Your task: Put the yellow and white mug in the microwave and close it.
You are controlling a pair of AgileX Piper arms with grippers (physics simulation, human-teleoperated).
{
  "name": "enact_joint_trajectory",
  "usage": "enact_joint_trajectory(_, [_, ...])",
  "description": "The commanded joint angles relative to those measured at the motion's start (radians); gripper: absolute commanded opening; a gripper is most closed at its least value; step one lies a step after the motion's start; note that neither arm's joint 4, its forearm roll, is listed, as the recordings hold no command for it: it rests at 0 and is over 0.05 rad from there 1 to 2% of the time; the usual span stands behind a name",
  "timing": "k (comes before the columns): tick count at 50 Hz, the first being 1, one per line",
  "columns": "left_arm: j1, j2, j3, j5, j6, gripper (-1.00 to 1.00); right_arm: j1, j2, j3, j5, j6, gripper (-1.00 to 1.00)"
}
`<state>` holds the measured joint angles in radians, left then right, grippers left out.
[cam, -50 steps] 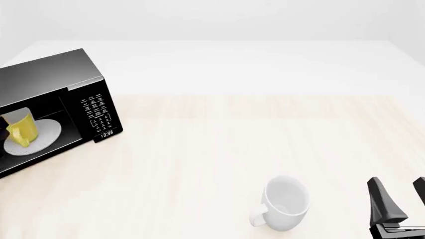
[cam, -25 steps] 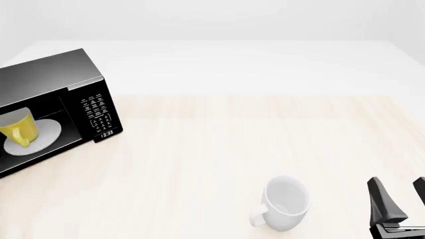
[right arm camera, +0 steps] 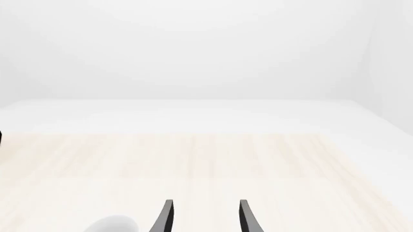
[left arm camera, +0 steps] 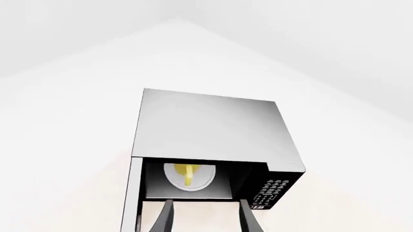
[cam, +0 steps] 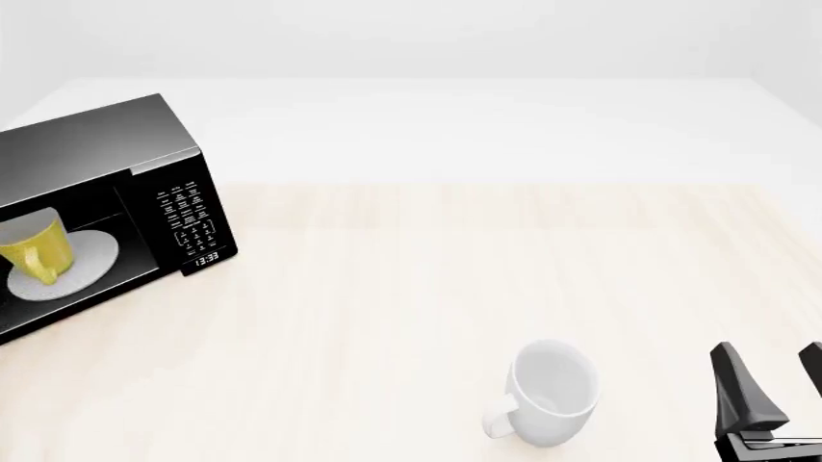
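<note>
The black microwave (cam: pixel 141 183) stands at the table's left with its cavity open. The yellow and white mug (cam: pixel 34 250) stands upright on the white turntable plate (cam: pixel 90 258) inside. In the left wrist view the microwave (left arm camera: pixel 213 130) is ahead, its door (left arm camera: pixel 131 198) swung open on edge, and the mug (left arm camera: pixel 187 175) shows inside. My left gripper (left arm camera: pixel 206 220) is open and empty, pulled back in front of the cavity; it is out of the front view. My right gripper (cam: pixel 777 385) is open and empty at the near right edge.
An all-white mug (cam: pixel 552 393) stands upright near the table's front, left of my right gripper; a sliver of it shows in the right wrist view (right arm camera: pixel 113 225). The pale wood table (cam: pixel 449 279) stretches between it and the microwave.
A second ago a dark gripper tip stood beside the tilted mug at the front view's left edge. It has withdrawn out of view and the mug stands upright. The right arm has not moved.
</note>
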<state>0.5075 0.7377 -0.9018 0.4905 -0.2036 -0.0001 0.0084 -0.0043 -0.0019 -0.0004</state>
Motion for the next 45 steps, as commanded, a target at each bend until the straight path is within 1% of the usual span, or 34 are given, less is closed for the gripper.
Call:
enact_joint_trajectory(1, [0.079, -0.022, -0.057, 0.064, -0.001, 1.0, 0.0, 0.0, 0.0, 0.0, 0.0, 1.0])
enact_joint_trajectory(9, [0.135, -0.013, -0.088, 0.101, -0.019, 1.0, 0.0, 0.0, 0.0, 0.0, 0.0, 1.0])
enact_joint_trajectory(18, [0.188, -0.003, -0.093, 0.107, -0.026, 1.0, 0.0, 0.0, 0.0, 0.0, 0.0, 1.0])
enact_joint_trajectory(19, [0.211, 0.005, -0.1, 0.109, -0.025, 1.0, 0.0, 0.0, 0.0, 0.0, 0.0, 1.0])
enact_joint_trajectory(22, [0.217, 0.011, -0.11, 0.115, -0.029, 1.0, 0.0, 0.0, 0.0, 0.0, 0.0, 1.0])
enact_joint_trajectory(26, [0.25, 0.02, -0.094, 0.109, -0.039, 1.0, 0.0, 0.0, 0.0, 0.0, 0.0, 1.0])
enact_joint_trajectory(32, [0.273, 0.01, -0.102, 0.1, -0.033, 1.0, 0.0, 0.0, 0.0, 0.0, 0.0, 1.0])
enact_joint_trajectory(33, [0.28, 0.007, -0.102, 0.098, -0.042, 1.0, 0.0, 0.0, 0.0, 0.0, 0.0, 1.0])
enact_joint_trajectory(35, [0.287, 0.011, -0.1, 0.1, -0.036, 1.0, 0.0, 0.0, 0.0, 0.0, 0.0, 1.0])
enact_joint_trajectory(36, [0.31, 0.015, -0.093, 0.1, -0.033, 1.0, 0.0, 0.0, 0.0, 0.0, 0.0, 1.0])
enact_joint_trajectory(41, [0.323, 0.021, -0.084, 0.095, -0.034, 1.0, 0.0, 0.0, 0.0, 0.0, 0.0, 1.0])
enact_joint_trajectory(45, [0.354, 0.031, -0.077, 0.089, -0.031, 1.0, 0.0, 0.0, 0.0, 0.0, 0.0, 1.0])
